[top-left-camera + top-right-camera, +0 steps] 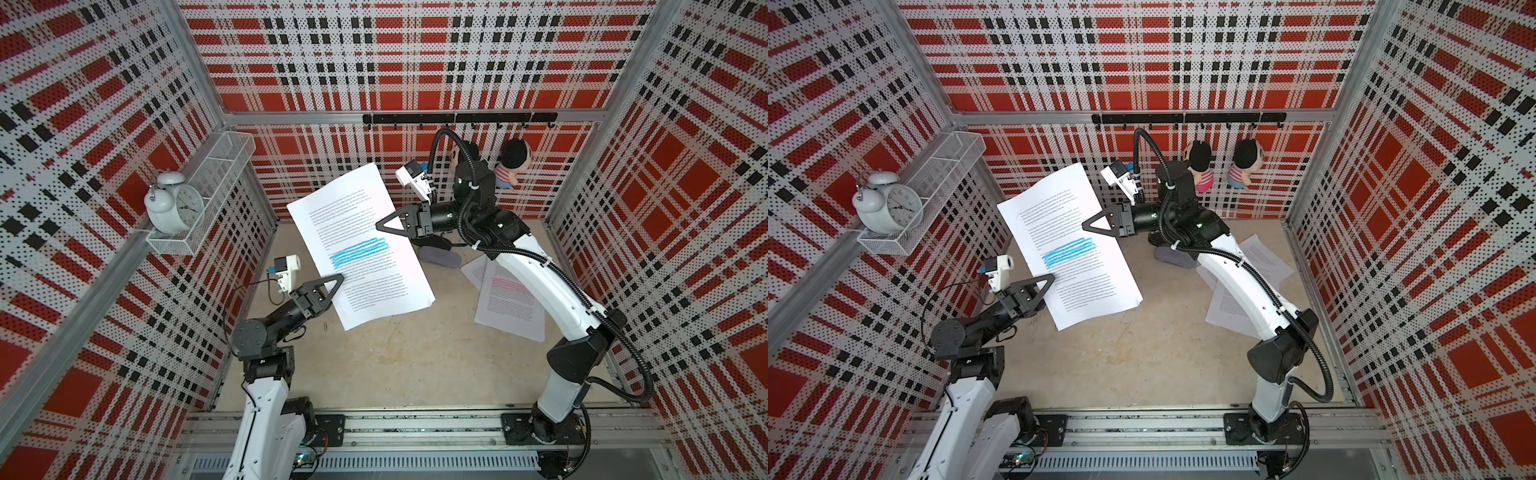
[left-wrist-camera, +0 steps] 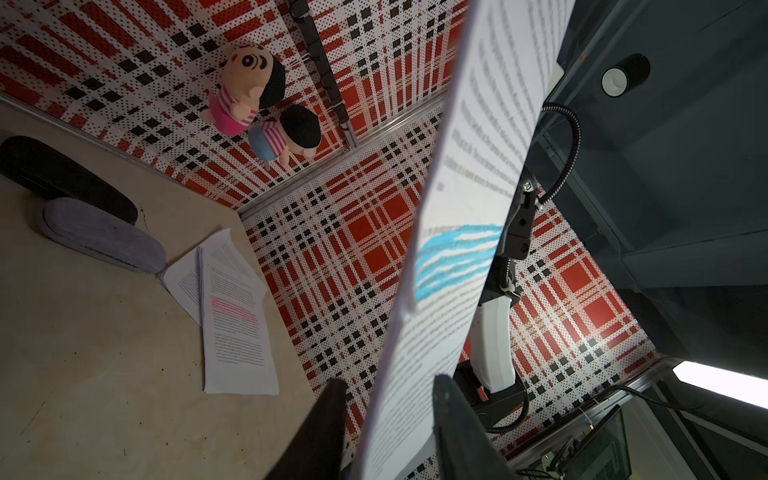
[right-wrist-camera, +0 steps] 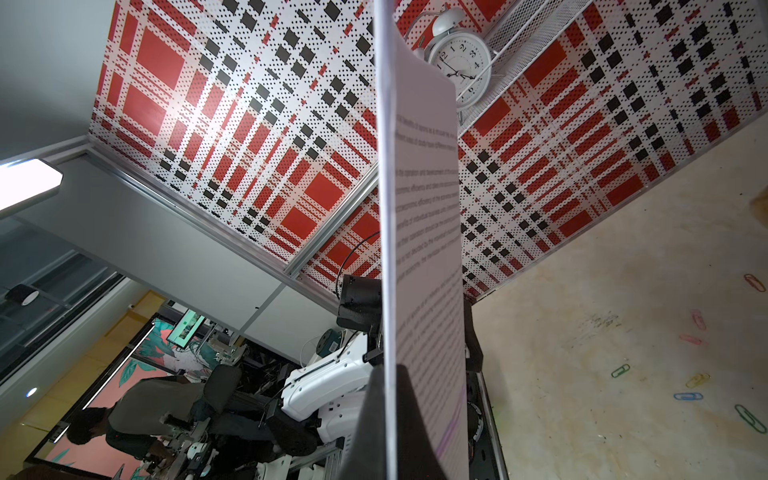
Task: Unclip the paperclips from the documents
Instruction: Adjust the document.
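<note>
**Blue-banded set held up between the two grippers**

The left gripper [image 1: 339,277] stands with its jaws spread on either side of one long edge of the blue-banded document [image 1: 365,266]. In the left wrist view the sheet runs between the two dark fingers [image 2: 453,419], and wall pattern shows through the gap at one side. I judge that it brackets the paper without pinching it.

Across the page from it, the right gripper [image 1: 380,226] is pressed together on the opposite edge, and in the right wrist view the paper leaves its jaws edge-on. That one grip seems to carry the whole set, tilted and clear of the table [image 1: 395,365]. This is probably so the left tool can reach an edge that would otherwise lie flat.

Below both tools and apart from them, loose paperclips [image 3: 688,396] of several colours lie scattered on the table, apparently already off their pages. Under the right arm, behind its gripper, the pink-banded document [image 1: 509,307] lies flat on another printed sheet [image 1: 475,270], near two glasses cases [image 2: 99,241]. Farther beyond the grippers, two dolls [image 1: 513,164] hang on the back wall. A clock [image 1: 176,203] sits on a wire shelf out past the left gripper.

No clip can be made out on the held set. Its corners are too small in the top views and blurred in the wrist views, and its back face is seen only in part. The right arm covers part of the lower papers, so any band on the printed sheet is hidden.
</note>
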